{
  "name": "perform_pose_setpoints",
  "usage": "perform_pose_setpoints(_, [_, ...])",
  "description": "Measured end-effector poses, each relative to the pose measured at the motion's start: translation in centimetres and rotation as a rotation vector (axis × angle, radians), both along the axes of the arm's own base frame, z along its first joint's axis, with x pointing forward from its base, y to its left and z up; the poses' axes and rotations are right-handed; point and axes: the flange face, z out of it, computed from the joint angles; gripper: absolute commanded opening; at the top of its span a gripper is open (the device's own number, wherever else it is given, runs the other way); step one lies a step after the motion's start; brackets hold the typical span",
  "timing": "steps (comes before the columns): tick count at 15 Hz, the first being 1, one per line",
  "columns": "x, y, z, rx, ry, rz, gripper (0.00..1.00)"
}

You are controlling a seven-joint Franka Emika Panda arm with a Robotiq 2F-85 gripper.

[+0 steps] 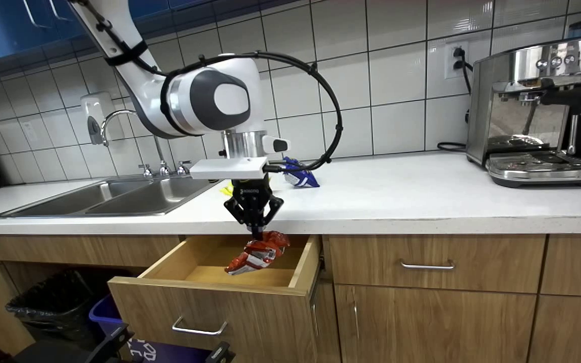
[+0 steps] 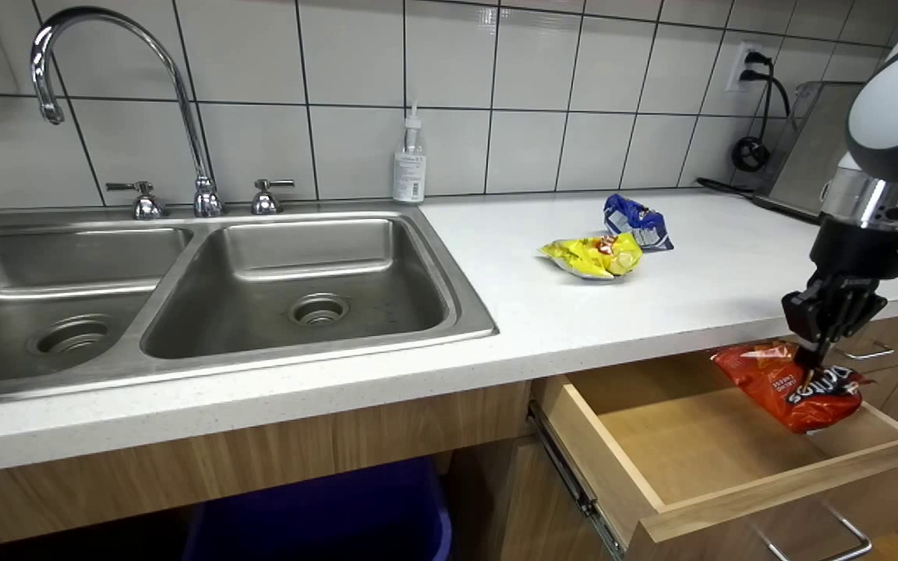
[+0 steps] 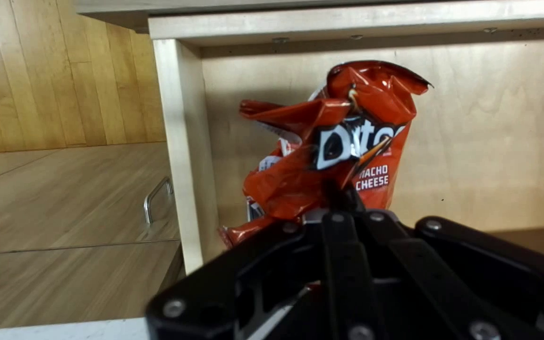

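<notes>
Gripper (image 1: 256, 235) clamped on a red bag (image 2: 784, 396) — film crumpled at the grip. Wrist view: lettering (image 3: 372, 177) reads "NACHO CHEESE". Bag held over the open drawer (image 2: 683, 448), nearer the side wall (image 3: 180, 132) away from the sink (image 2: 472, 323). On the table (image 2: 511, 300), a yellow bag (image 2: 591, 255) just beside a blue bag (image 2: 640, 224) — contact unclear.

Counter (image 1: 396, 191) brightly lit, glare caught on cupboard (image 1: 8, 30) and tiles (image 2: 453, 47), bin (image 2: 440, 510) sunk in shadow, gripper (image 3: 343, 196) blurred in wrist view
</notes>
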Motion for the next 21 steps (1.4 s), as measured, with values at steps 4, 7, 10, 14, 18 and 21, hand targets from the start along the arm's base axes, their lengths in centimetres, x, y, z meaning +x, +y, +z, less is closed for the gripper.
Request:
perform_pose_setpoints(4, [0.4,-0.1,-0.9,-0.006,-0.003,-0.017,0.0])
perform_pose_setpoints(7, [0.6,-0.2,-1.1,-0.008,-0.005,-0.026,0.34])
perform_pose_setpoints(10, [0.8,-0.2,-1.1,-0.009,-0.006,-0.031,0.55])
perform_pose_setpoints(14, [1.0,-0.3,-1.0,-0.01,-0.01,-0.035,0.85])
perform_pose_setpoints(18, [1.4,-0.3,-0.2,-0.011,-0.026,-0.039,1.0])
perform_pose_setpoints(21, [1.9,-0.4,1.4,-0.013,-0.056,-0.039,1.0])
